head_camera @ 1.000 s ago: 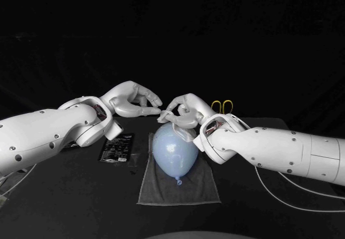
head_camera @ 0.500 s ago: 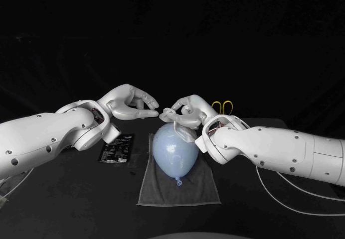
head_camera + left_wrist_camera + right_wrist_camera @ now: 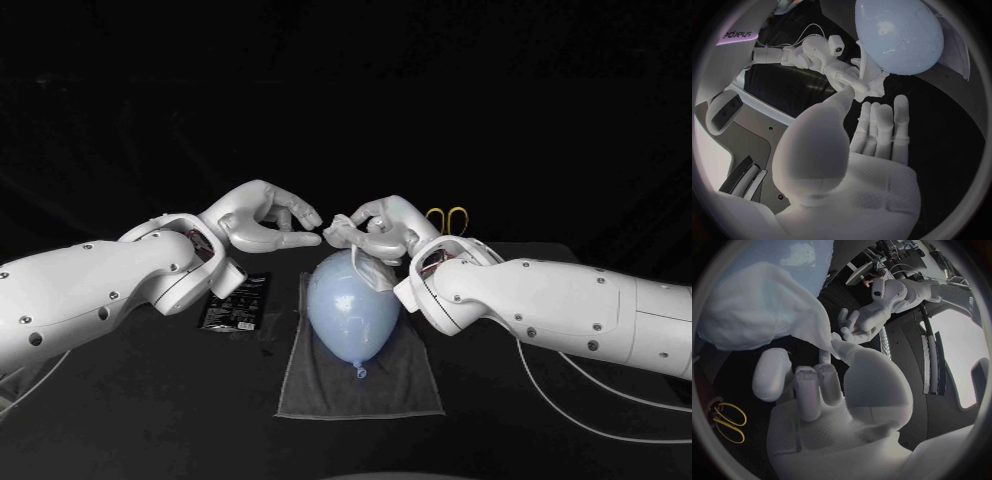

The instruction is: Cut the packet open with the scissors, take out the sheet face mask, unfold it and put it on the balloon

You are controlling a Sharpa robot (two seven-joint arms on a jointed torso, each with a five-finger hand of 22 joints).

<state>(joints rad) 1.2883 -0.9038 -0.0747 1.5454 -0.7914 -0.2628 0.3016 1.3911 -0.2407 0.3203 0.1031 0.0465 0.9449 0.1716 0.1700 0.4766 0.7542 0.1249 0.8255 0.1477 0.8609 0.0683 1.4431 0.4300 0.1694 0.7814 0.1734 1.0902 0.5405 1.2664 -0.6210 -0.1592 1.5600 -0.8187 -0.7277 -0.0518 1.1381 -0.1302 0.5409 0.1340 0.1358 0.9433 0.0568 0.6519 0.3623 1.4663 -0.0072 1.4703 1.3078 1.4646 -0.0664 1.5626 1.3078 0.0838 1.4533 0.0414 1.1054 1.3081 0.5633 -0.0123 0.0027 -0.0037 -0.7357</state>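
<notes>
A pale blue balloon [image 3: 353, 315] lies on a grey towel [image 3: 361, 388] at the table's middle. My right hand [image 3: 372, 230] hovers over the balloon's far end and pinches the white sheet face mask [image 3: 369, 264]. The mask hangs down onto the balloon's top. In the right wrist view the mask [image 3: 761, 315] drapes over the balloon [image 3: 795, 251] from my right hand's [image 3: 829, 405] fingertips. My left hand [image 3: 267, 222] floats just left of the right one, fingers loosely curled and holding nothing. The left wrist view shows its palm [image 3: 848, 165] bare, facing the balloon [image 3: 898, 35].
The black packet [image 3: 235, 300] lies flat on the table left of the towel, under my left forearm. Yellow-handled scissors [image 3: 449, 215] lie behind my right hand, also seen as scissors [image 3: 726, 421] in the right wrist view.
My left hand's fingertips have come away from the right hand's, leaving a small gap. The right hand keeps its pinch on the mask and has stayed at about the same height.
</notes>
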